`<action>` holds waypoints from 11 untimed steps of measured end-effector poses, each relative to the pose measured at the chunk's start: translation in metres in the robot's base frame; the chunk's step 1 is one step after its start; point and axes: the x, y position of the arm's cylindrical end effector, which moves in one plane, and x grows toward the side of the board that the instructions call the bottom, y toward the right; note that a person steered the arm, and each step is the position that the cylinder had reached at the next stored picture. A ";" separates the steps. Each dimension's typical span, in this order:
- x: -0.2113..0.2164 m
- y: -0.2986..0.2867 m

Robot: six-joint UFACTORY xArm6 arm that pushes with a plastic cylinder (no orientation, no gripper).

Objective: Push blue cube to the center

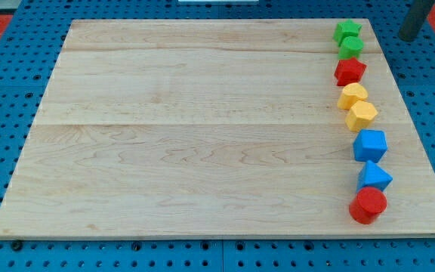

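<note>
Eight blocks stand in a column down the counter (202,136) at the view's right, seemingly a start layout; the blue cube (370,145) sits just below the lower yellow block (362,115) and just above the blue wedge (374,177). Cube is squarish, no clear long axis, faces slightly skewed to the counter edges. No claw fitted, so no open/closed state to record; my tip (408,38) is off the counter at the view's top right, well apart from the cube.

blocks: eight set in a column along the board (202,151) at the view's right; blue cube (370,144) sixth from top | tip (408,36): placed off-board, upper right
</note>
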 end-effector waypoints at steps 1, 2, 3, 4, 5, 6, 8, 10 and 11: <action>0.039 -0.001; 0.111 -0.004; 0.145 -0.018; 0.169 -0.042; 0.213 -0.065; 0.238 -0.083; 0.238 -0.110; 0.238 -0.150; 0.239 -0.137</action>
